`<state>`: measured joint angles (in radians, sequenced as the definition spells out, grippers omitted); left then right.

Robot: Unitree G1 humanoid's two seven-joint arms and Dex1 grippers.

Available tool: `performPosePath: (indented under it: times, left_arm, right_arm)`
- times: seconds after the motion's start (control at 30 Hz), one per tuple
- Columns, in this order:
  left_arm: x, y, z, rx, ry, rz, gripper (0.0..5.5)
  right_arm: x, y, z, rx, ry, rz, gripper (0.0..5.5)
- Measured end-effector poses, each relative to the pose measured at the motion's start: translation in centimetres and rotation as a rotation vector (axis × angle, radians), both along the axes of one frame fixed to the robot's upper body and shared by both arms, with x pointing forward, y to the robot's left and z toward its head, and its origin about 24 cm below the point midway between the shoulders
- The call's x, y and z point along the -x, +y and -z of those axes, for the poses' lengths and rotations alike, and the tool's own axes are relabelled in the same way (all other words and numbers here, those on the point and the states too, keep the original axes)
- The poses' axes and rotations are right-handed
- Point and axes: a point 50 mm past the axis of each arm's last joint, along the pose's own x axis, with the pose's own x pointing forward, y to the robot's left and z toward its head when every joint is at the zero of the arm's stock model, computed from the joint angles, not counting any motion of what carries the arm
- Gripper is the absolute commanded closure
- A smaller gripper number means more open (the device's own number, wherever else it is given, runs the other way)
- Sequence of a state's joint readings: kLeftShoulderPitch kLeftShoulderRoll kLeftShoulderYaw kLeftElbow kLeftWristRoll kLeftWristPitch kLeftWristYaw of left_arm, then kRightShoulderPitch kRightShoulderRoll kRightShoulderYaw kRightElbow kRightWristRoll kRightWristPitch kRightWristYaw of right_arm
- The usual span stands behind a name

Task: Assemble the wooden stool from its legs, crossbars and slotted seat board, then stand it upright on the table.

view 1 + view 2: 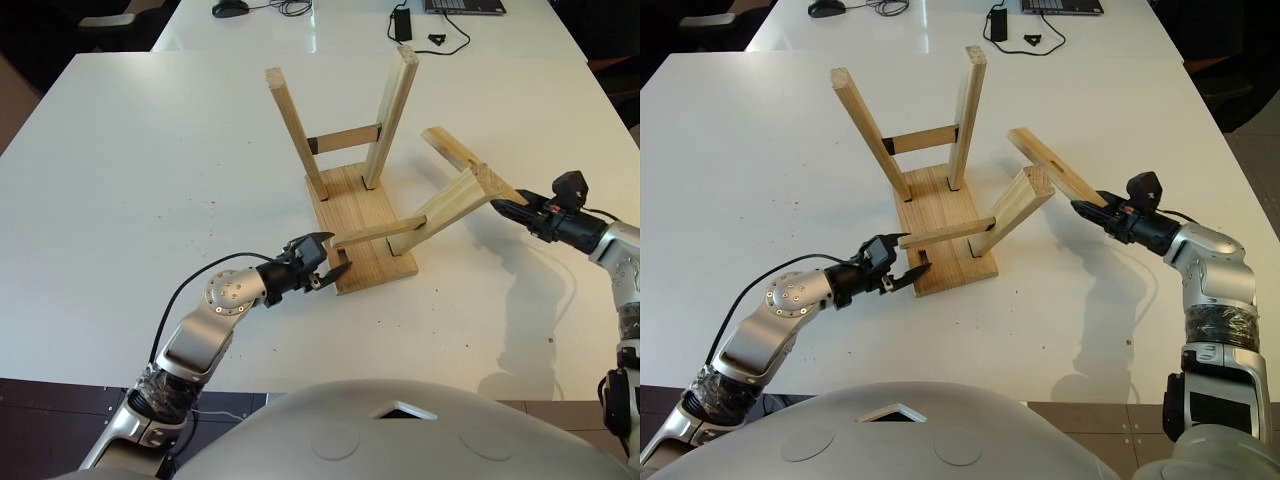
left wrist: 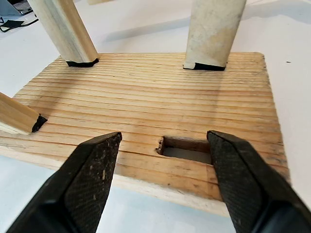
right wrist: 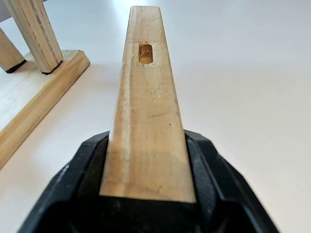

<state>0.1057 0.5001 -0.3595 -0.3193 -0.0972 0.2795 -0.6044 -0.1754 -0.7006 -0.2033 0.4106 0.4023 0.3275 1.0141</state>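
Wooden board (image 1: pixel 352 212) is laid flat on the white surface (image 1: pixel 150 180), with two legs (image 1: pixel 392 110) stood upright in its far slots and joined by a crossbar (image 1: pixel 345 138). A third leg (image 1: pixel 445 205) is leaned at a slant from the board's near right corner, and a second crossbar (image 1: pixel 380 232) is carried out from it over the board. The fourth leg (image 1: pixel 450 148) is pinched at one end by the right claw (image 1: pixel 512 211), off to the right of the board. Whether the slanted leg's top touches it cannot be told. A mortise (image 3: pixel 145 52) is shown in its face. The left claw (image 1: pixel 332 257) is spread at the board's near left edge, where an empty slot (image 2: pixel 187 148) is seen between its fingers (image 2: pixel 92 170). The step in hand is judged to be the fitting of the last two legs. For the next move, the fourth leg would have to be turned on end, lined up with the empty slot and met with the free crossbar end, while the board is steadied.
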Motion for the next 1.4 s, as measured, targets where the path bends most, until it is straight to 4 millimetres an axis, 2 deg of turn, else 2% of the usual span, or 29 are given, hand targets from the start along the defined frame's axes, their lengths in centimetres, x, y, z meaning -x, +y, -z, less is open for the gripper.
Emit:
performPosePath:
  times: [0.17, 0.33, 0.47, 0.67, 0.73, 0.77, 0.83, 0.93, 1.07, 1.2, 1.4]
  left_arm:
    - [-0.8, 0.2, -0.1, -0.014, -0.017, -0.017, 2.23]
    - [-1.5, 0.6, -0.2, -0.007, -0.025, -0.048, 2.23]
    - [-1.3, 2.6, -1.3, -0.004, -0.017, -0.121, 2.23]
    - [-1.2, 6.0, -5.9, 0.039, -0.123, -0.198, 2.23]
    - [-1.5, 6.9, -8.1, 0.125, -0.152, -0.233, 2.23]
    - [-2.0, 7.2, -10.0, 0.181, -0.199, -0.241, 2.23]
    - [-2.5, 6.3, -14.6, 0.316, -0.312, -0.174, 2.23]
    - [-2.1, 4.1, -18.2, 0.453, -0.362, -0.028, 2.23]
    - [-1.2, 1.9, -20.8, 0.567, -0.359, 0.114, 2.23]
    - [-0.3, 1.1, -21.9, 0.66, -0.312, 0.203, 2.23]
    - [0.7, 0.3, -24.5, 0.816, -0.287, 0.348, 2.23]
  right_arm:
    - [-0.5, 1.0, -1.2, -0.096, -0.054, 0.013, 3.44]
    - [-1.3, 1.8, -4.1, -0.178, -0.154, 0.025, 3.44]
    - [-1.8, 2.7, -6.9, -0.258, -0.256, 0.019, 3.44]
    - [-1.5, 4.2, -11.8, -0.387, -0.406, -0.05, 3.45]
    - [-0.9, 4.8, -13.3, -0.451, -0.44, -0.106, 3.45]
    - [-0.5, 5.4, -14.3, -0.487, -0.466, -0.155, 3.45]
    - [0.6, 7.0, -16.6, -0.546, -0.518, -0.31, 3.45]
    - [2.0, 8.7, -18.7, -0.566, -0.542, -0.494, 3.45]
    - [2.9, 10.7, -19.7, -0.566, -0.516, -0.671, 3.45]
    - [3.5, 12.1, -19.5, -0.555, -0.469, -0.769, 3.45]
    - [4.0, 12.9, -18.9, -0.571, -0.421, -0.874, 3.45]
